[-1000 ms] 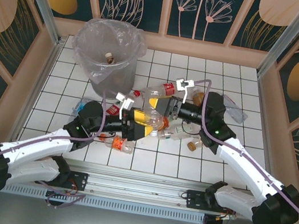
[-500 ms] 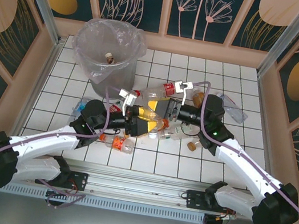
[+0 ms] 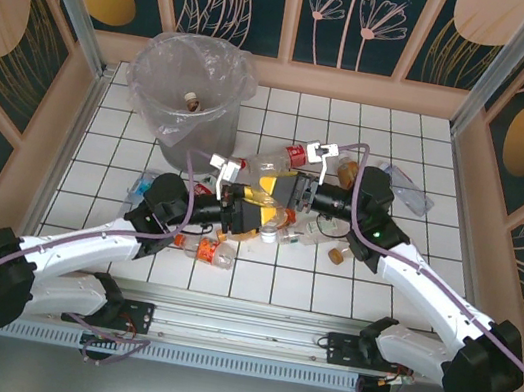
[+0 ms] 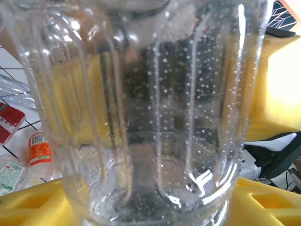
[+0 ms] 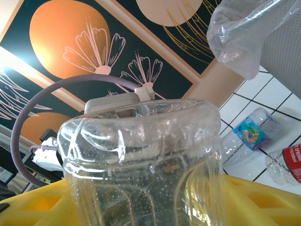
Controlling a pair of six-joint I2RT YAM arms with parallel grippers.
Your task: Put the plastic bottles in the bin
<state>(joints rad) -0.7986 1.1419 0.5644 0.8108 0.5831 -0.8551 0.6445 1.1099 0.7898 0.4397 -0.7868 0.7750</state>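
White tiled table (image 3: 287, 109): bin (image 3: 196, 139) is standing upper left, bottles (image 3: 269, 213) are lying heaped at centre. There the right gripper (image 5: 141, 197) is pinching a clear bottle (image 5: 141, 141). The left gripper (image 4: 150, 202) is straddling a clear bottle; cannot tell whether it is squeezing.

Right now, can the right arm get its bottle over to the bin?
Probably, at a stretch. The right gripper holds a clear bottle, and the tiles toward the bin have bottles on them. The left gripper, close beside that path, is the main obstacle.
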